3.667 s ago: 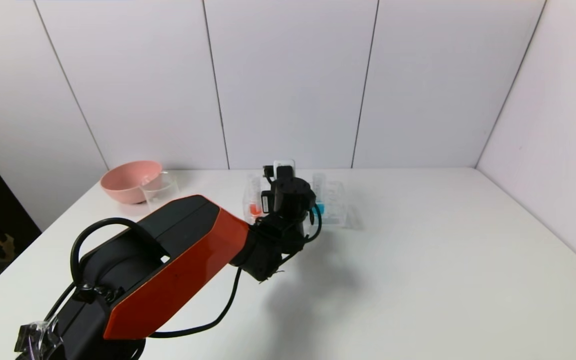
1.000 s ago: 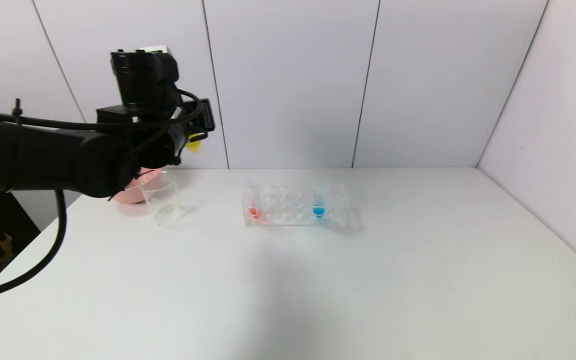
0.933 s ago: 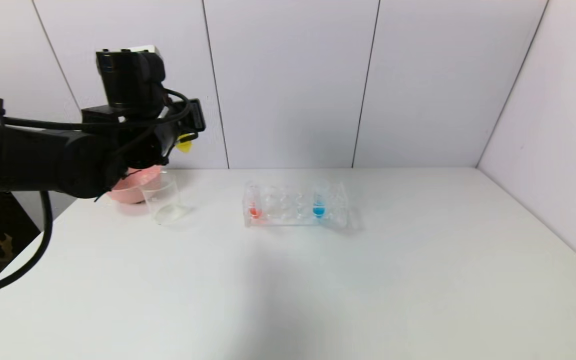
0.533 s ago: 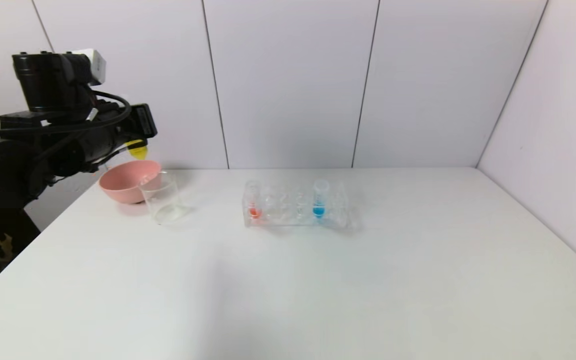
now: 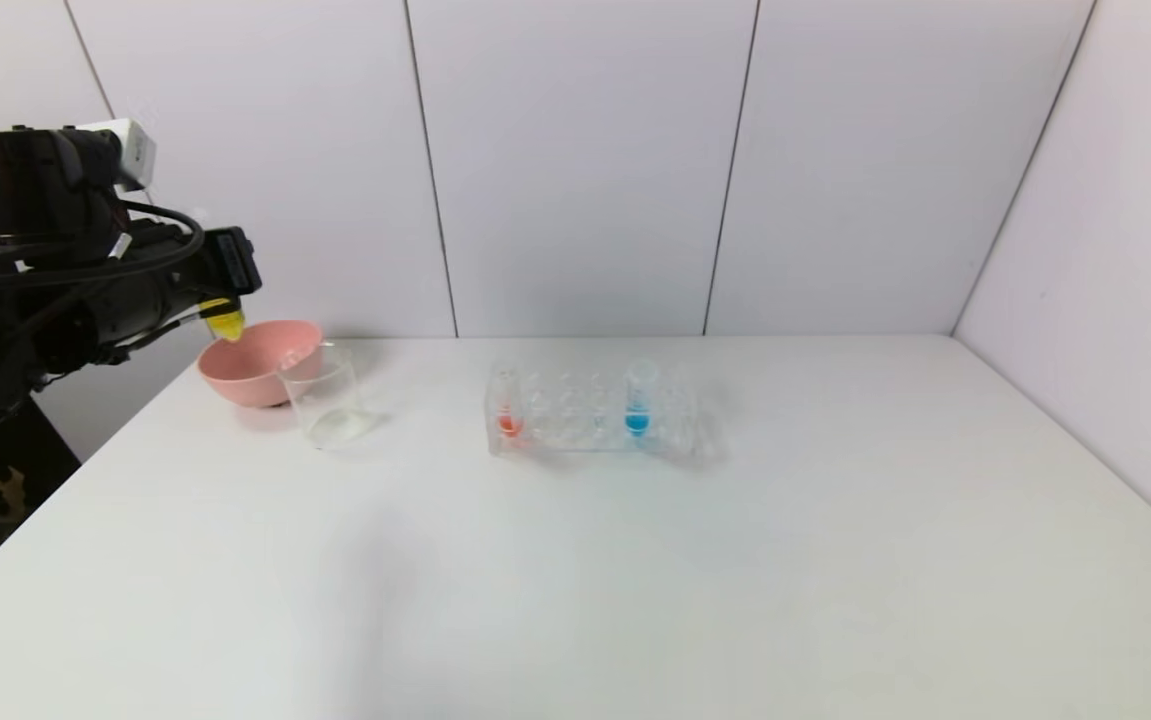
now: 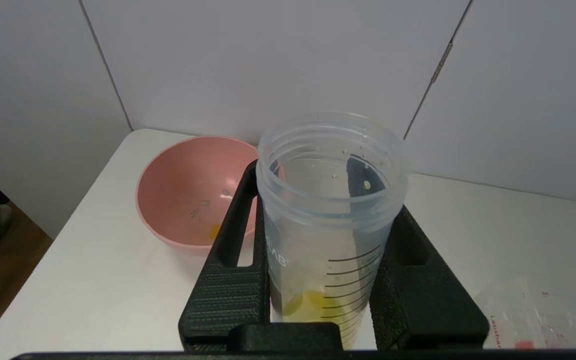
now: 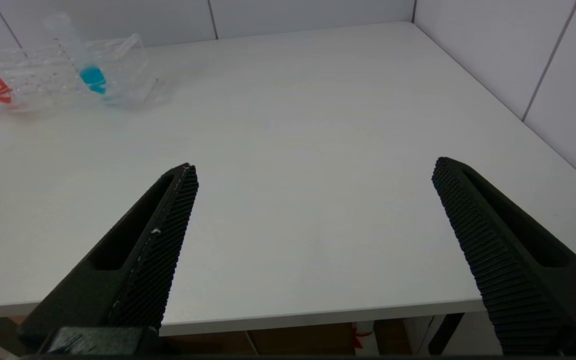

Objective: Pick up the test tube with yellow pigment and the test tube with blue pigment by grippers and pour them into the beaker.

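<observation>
My left gripper (image 5: 228,285) is shut on the test tube with yellow pigment (image 5: 225,323) and holds it in the air over the left rim of a pink bowl, left of the beaker (image 5: 325,396). In the left wrist view the gripper (image 6: 308,172) clamps the tube (image 6: 330,235) on both sides, and the yellow liquid sits at its closed end. The test tube with blue pigment (image 5: 638,398) stands in the clear rack (image 5: 675,420); it also shows in the right wrist view (image 7: 85,65). My right gripper (image 7: 314,167) is open and empty over the table's front edge, out of the head view.
The pink bowl (image 5: 253,372) stands at the back left, touching the beaker, with a small yellow spot inside (image 6: 212,231). A red-liquid tube (image 5: 508,403) stands at the rack's left end. White walls close the back and right.
My left arm lifted the yellow tube from the rack, then swung left and lower, from above the beaker to the pink bowl's left rim.
</observation>
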`<move>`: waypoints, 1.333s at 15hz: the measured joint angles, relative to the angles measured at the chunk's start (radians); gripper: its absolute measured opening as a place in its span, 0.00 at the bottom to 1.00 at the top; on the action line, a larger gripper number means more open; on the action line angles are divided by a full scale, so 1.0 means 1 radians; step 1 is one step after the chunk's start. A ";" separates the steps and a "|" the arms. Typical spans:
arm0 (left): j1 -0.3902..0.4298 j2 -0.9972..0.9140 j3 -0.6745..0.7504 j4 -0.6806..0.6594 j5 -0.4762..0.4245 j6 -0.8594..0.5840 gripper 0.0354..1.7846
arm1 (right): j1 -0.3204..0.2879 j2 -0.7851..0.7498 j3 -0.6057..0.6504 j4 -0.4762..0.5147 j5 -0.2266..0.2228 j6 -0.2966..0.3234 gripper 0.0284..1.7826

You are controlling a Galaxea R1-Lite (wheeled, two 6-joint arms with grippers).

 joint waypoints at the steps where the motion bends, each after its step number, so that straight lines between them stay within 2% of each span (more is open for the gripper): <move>1: 0.024 -0.001 0.010 -0.002 -0.031 0.011 0.29 | 0.000 0.000 0.000 0.000 0.000 0.000 0.96; 3: 0.058 -0.003 0.029 -0.003 -0.070 0.040 0.29 | 0.000 0.000 0.000 0.000 0.000 0.000 0.96; 8: 0.104 0.028 0.029 -0.055 -0.097 0.058 0.29 | 0.000 0.000 0.000 0.000 0.000 0.000 0.96; 10: 0.135 0.047 0.028 -0.102 -0.167 0.075 0.29 | 0.000 0.000 0.000 0.001 0.000 0.000 0.96; 13: 0.191 0.073 0.005 -0.106 -0.307 0.127 0.29 | 0.000 0.000 0.000 0.000 0.000 0.000 0.96; 14: 0.202 0.081 -0.007 -0.101 -0.327 0.146 0.29 | 0.000 0.000 0.000 0.000 0.000 0.000 0.96; 18: 0.211 0.106 -0.033 -0.083 -0.340 0.176 0.29 | 0.000 0.000 0.000 0.000 0.000 0.000 0.96; 20: 0.213 0.114 -0.037 -0.059 -0.374 0.184 0.29 | 0.000 0.000 0.000 0.000 0.000 0.000 0.96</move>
